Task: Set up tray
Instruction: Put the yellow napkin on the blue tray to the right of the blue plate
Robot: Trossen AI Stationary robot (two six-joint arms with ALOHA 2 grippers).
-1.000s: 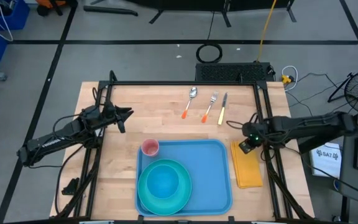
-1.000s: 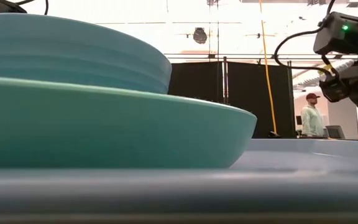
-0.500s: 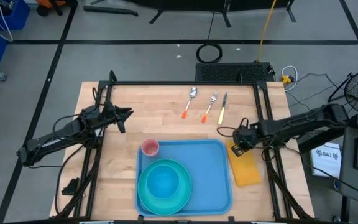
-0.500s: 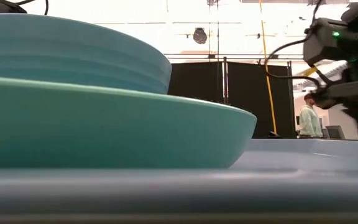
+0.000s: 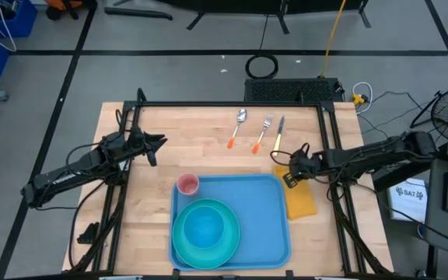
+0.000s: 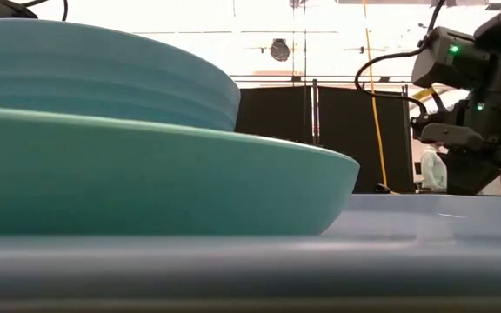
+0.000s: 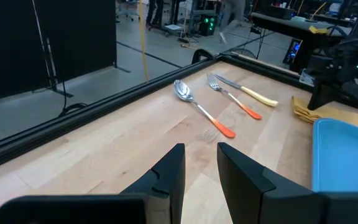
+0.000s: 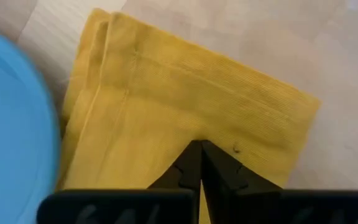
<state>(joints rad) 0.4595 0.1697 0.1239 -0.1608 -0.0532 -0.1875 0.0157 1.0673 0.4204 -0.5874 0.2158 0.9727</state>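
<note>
Tray [image 5: 261, 210] sat at the near-middle of the tabletop [image 5: 193, 140], flat, already carrying a teal plate [image 5: 202, 233] with a bowl [image 5: 203, 226] in it at its near-left corner; a small pink cup [image 5: 187, 184] stood at the tray's far-left corner, on the rim or just off it, which could not be told. Just beside the tray's right edge lay the yellow napkin [image 5: 300, 199], and the right gripper [image 5: 292, 176] was down on the napkin's far end, its fingers [image 8: 194, 167] pinched together on the cloth. The risk, as it looked, was that so narrow a pinch held only the top fold: a lift could let the layers peel open or slip free, and a drag toward the tray could snag the cloth on the raised rim and bunch it. The spoon [image 5: 236, 128], fork [image 5: 263, 132] and knife [image 5: 278, 135] lay at the far side, close to the right arm, and could be swept aside by a careless swing. The left gripper [image 5: 155, 144] hung over the left of the tabletop, fingers [image 7: 166, 174] a little apart, holding nothing.
</note>
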